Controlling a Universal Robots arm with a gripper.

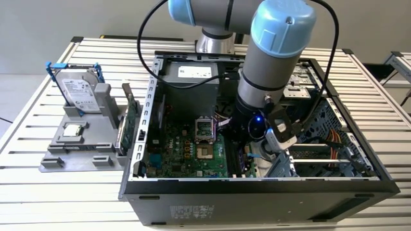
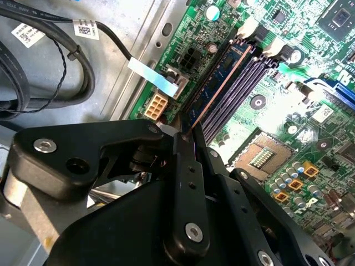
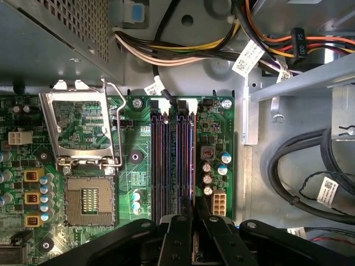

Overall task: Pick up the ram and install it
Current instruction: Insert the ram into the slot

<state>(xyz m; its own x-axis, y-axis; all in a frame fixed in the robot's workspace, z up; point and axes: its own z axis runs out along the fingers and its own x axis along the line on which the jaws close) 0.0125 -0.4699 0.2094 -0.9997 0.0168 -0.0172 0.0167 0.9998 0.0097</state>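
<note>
Ram, seen edge-on in the second wrist view as a thin blue-and-copper strip, stands in the outermost of the memory slots on the motherboard, inside the open computer case that lies on the tabletop, towards its front edge in the exterior view. My tool is narrow, its two fingers pressed together on the middle of the ram, so I judge that I hold the stick while it enters its slot. In the first wrist view the slots run straight away from the tool towards the white latches at their far end, beside the open processor socket.

To do this step well, I judge that the ram must stay parallel to the slot along its whole length; any tilt would let one end seat and leave the other proud. Pressure should go straight down into the board, not sideways against the neighbouring slots. Whether the far end has reached its latch I cannot tell from these views.

Cable bundle crosses just beyond the latches, and the black loops lie on the case floor beside the board; both are apart from the ram. At the tabletop's edge on the exterior view's left, the grey parts holder carries a hard drive and a green card, well apart from the work.
</note>
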